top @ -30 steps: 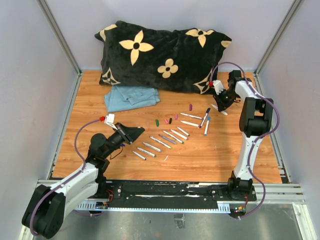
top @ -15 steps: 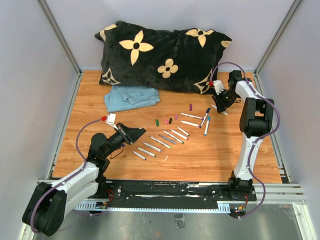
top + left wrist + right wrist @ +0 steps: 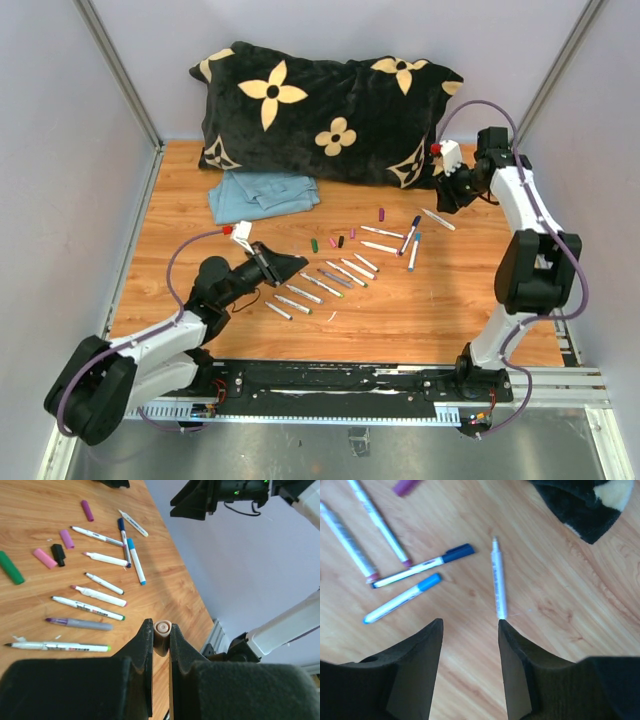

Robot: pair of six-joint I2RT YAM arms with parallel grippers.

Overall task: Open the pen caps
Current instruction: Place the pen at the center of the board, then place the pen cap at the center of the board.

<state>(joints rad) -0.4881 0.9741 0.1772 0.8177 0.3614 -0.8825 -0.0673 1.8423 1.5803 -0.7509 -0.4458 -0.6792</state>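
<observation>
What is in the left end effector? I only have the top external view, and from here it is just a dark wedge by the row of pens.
Observer: The left wrist view shows the left end effector shut on a small pale pink tube, its hollow end toward the camera. It looks like a cap, though I cannot be sure.
Operator: Is the right one carrying anything?
Observer: No. In the right wrist view the right end effector has its jaws apart, with only bare table showing between them. A white pen lies flat just beyond one fingertip.
</observation>
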